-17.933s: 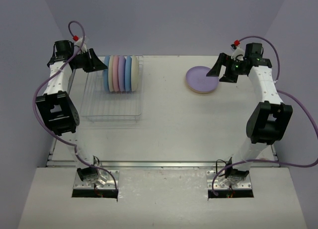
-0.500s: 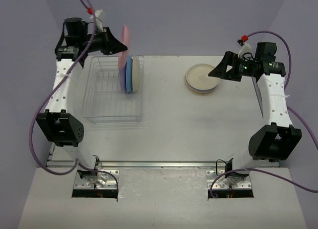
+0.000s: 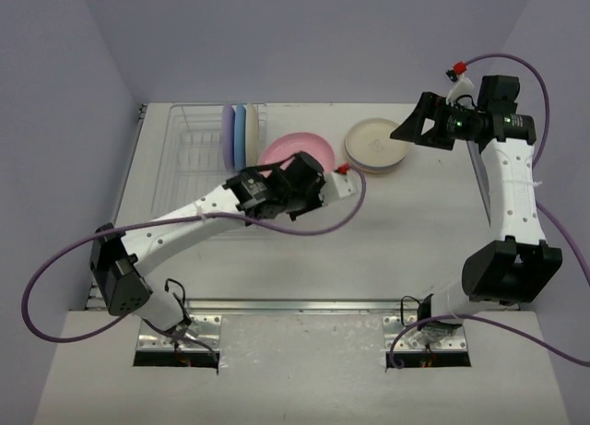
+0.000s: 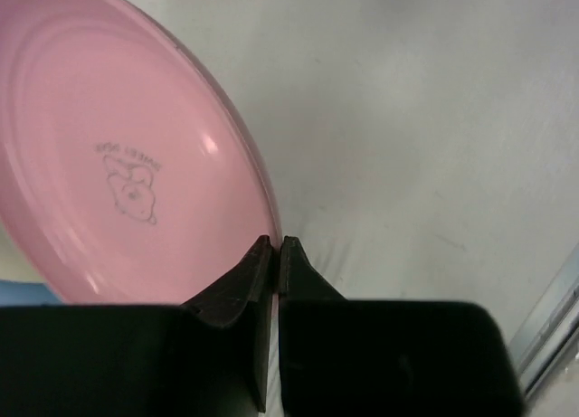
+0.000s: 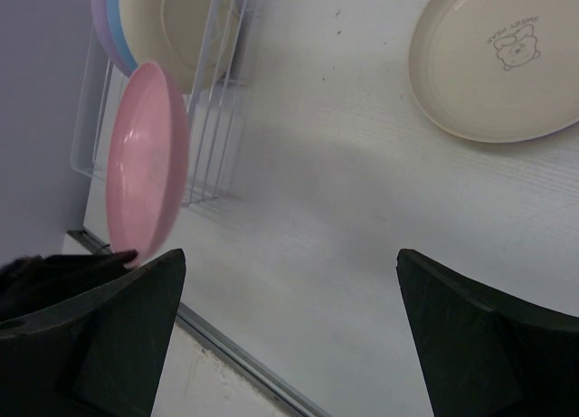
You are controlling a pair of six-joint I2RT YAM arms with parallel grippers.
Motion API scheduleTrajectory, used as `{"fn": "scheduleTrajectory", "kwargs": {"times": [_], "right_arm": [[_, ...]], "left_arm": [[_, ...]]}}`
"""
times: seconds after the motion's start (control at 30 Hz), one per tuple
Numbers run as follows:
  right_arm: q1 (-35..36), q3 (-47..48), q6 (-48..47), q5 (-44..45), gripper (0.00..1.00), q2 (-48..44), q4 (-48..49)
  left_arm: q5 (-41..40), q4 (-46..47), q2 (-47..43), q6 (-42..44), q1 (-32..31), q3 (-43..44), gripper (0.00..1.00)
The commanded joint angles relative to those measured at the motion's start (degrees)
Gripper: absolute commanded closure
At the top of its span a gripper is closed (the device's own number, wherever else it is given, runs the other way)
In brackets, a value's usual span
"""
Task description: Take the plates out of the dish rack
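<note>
The left arm reaches across the tabletop toward the middle. The left fingers are pressed together on the rim of a pink plate. In the left wrist view the two tips meet on the edge of this plate with almost no gap between them. The face turned to that camera carries a small printed bear figure. The pink plate is in the air, tilted and not flat. It is just beside the right side of the dish rack, between the rack and the pile of plates on the right.

In the dish rack three plates stand upright in the slots at the far end, close together: a lavender plate, a blue plate and a cream plate. The cream plate is the one nearest to the pink plate.

On the right part of the tabletop a second cream plate lies flat, with the same bear print on it. A thin lavender rim shows under it. How many plates are in this pile, I cannot tell.

The right arm is raised, with its wrist just to the right of the pile. The right fingers are spread wide apart and hold nothing. In the right wrist view they frame bare tabletop, with the pink plate seen almost edge-on at the left.
</note>
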Motion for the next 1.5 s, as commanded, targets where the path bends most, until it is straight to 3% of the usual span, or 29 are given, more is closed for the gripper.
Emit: {"fn": "scheduleTrajectory", "kwargs": {"times": [0.0,0.4,0.8,1.03,1.23,1.3,1.33,1.37,1.43,1.47], "right_arm": [[1.4,-2.1,-0.8,-0.3,0.01,-0.8,-0.4],[18.2,-9.7,-4.6,10.1,0.04,0.5,3.0],[26.7,-6.3,-8.2,11.6,0.25,3.1,4.2],[30.2,-7.3,-11.8,15.8,0.57,6.0,4.0],[30.1,-8.5,-12.7,16.9,0.72,7.3,4.0],[30.2,-8.6,-12.7,17.0,0.92,7.0,4.1],[30.1,-8.5,-12.6,17.2,1.00,6.8,4.1],[30.1,-8.5,-12.4,17.4,1.00,6.5,4.2],[30.0,-8.0,-11.7,18.4,1.00,5.9,4.2],[30.0,-7.4,-11.5,19.4,1.00,5.7,4.1]], "left_arm": [[-18.4,4.3,-3.5,13.3,-7.3,-9.1,1.00],[-19.8,8.3,-9.1,19.3,-17.5,-20.0,1.00],[-15.7,6.5,-10.0,20.4,-18.9,-19.4,1.00],[-16.1,6.6,-10.0,20.2,-18.9,-19.5,1.00],[-17.1,7.9,-10.8,20.3,-18.9,-19.6,1.00],[-18.0,8.5,-10.9,20.0,-18.9,-20.0,1.00],[-18.6,8.8,-10.9,19.7,-18.9,-20.2,0.95],[-19.3,8.8,-10.9,19.2,-18.8,-20.4,0.81],[-20.7,8.7,-11.2,18.6,-18.7,-20.4,0.30],[-20.8,8.8,-11.5,18.0,-18.2,-20.1,0.10]]}}
